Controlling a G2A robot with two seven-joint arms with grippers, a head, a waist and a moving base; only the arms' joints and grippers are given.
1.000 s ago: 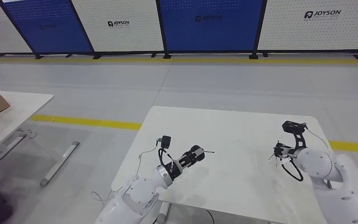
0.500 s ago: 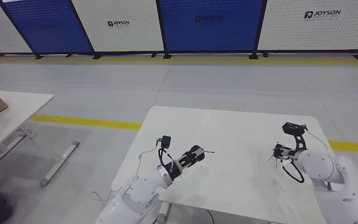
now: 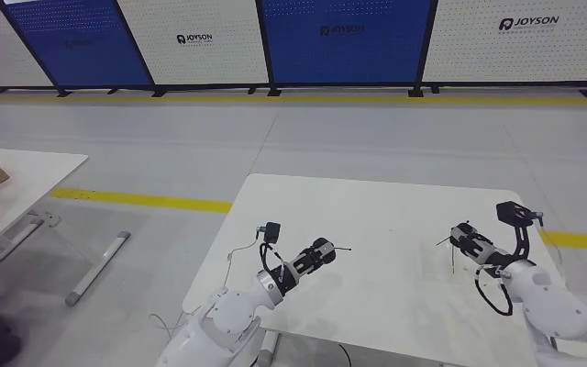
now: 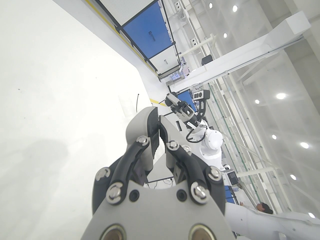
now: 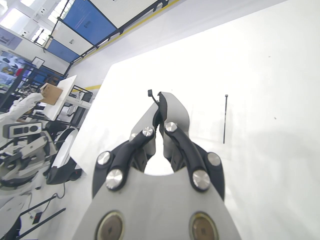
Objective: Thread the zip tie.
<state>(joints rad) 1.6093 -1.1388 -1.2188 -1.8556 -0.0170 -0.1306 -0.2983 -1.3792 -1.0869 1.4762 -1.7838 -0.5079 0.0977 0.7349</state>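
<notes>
Right gripper (image 5: pixel 159 99) pinches a zip tie (image 5: pixel 150 92) just beside its head, left gripper (image 4: pixel 158 117) is closed; threading next needs fine tail-to-head alignment.

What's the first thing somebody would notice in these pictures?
Most likely the right hand, pinched shut on a thin black zip tie whose end pokes out past its tip. A second zip tie lies flat on the big white table close by. Across the table, the left hand is shut too.
</notes>
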